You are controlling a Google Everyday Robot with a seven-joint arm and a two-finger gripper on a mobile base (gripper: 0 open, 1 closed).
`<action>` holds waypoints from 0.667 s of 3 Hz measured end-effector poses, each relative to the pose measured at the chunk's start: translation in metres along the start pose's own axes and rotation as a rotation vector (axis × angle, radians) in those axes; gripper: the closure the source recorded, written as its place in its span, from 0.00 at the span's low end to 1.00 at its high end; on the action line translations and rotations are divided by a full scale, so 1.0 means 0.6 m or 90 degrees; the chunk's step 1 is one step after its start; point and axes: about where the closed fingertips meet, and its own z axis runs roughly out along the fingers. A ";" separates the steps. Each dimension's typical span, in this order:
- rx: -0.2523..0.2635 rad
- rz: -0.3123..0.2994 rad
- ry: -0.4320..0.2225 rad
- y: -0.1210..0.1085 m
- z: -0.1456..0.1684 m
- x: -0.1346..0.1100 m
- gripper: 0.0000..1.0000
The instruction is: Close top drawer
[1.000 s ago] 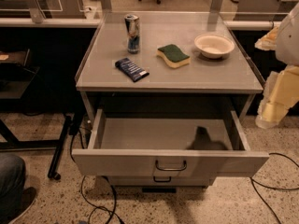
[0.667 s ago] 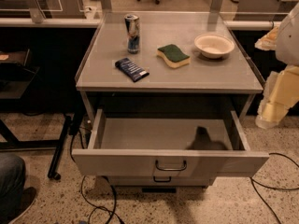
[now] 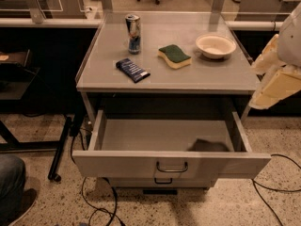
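The top drawer [image 3: 117,164] is a wide shallow grey metal drawer, pulled far out of the cabinet toward me. Its flat front carries a small dark wire handle [image 3: 172,167] at the centre. The inside looks empty apart from a dark shadow at the right front. My gripper [image 3: 275,81], cream and white, hangs at the right edge of the view. It is beside the cabinet's right side, above and behind the drawer's right corner, and touches nothing.
The cabinet top [image 3: 207,72] holds a drink can [image 3: 133,33], a dark snack packet [image 3: 132,70], a green-yellow sponge [image 3: 174,56] and a white bowl [image 3: 215,45]. A lower drawer handle [image 3: 162,181] shows below. Cables [image 3: 101,204] lie on the floor. A person's leg [image 3: 10,185] is at the lower left.
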 end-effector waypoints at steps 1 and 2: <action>0.000 0.000 0.000 0.000 0.000 0.000 0.70; 0.000 0.000 0.000 0.000 0.000 0.000 0.93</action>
